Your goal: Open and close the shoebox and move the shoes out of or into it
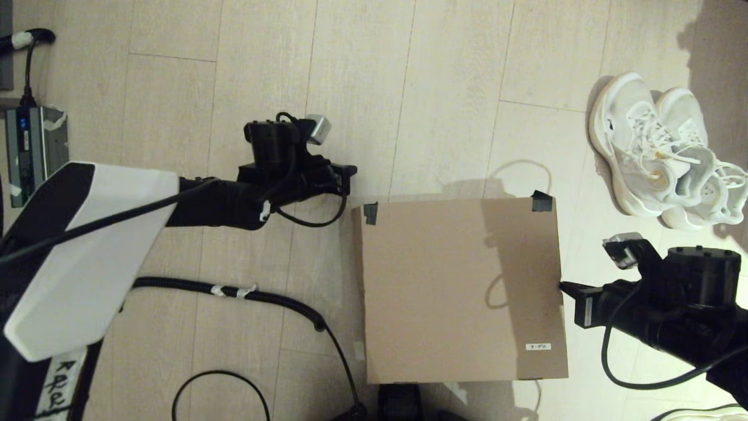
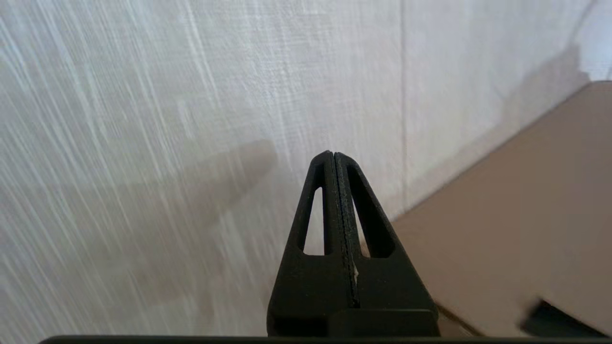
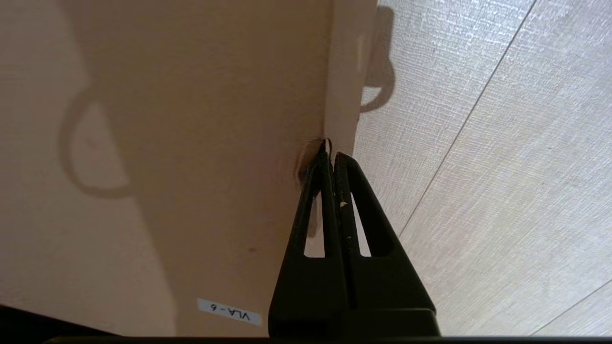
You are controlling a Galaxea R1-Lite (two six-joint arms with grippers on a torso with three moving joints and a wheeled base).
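The shoebox point(image 1: 456, 286), plain brown cardboard, lies closed on the floor, with black tape point(image 1: 542, 202) on its two far corners and a small white label point(image 1: 537, 347). The pair of white lace-up shoes point(image 1: 660, 158) stands on the floor beyond the box's far right corner. My right gripper point(image 1: 562, 286) is shut, its tips pressed against the middle of the lid's right edge; the right wrist view shows this gripper point(image 3: 331, 154) at the seam of the shoebox point(image 3: 191, 143). My left gripper point(image 1: 349, 175) is shut over the floor just off the far left corner, holding nothing, and appears again point(image 2: 333, 154) beside the shoebox point(image 2: 526, 215).
A black corrugated cable point(image 1: 263, 298) and thinner wires run over the floor left of the box. A grey device point(image 1: 32, 149) sits at the far left. A black part point(image 1: 400, 403) of my base touches the near side. A white object point(image 1: 713, 414) peeks in at the bottom right.
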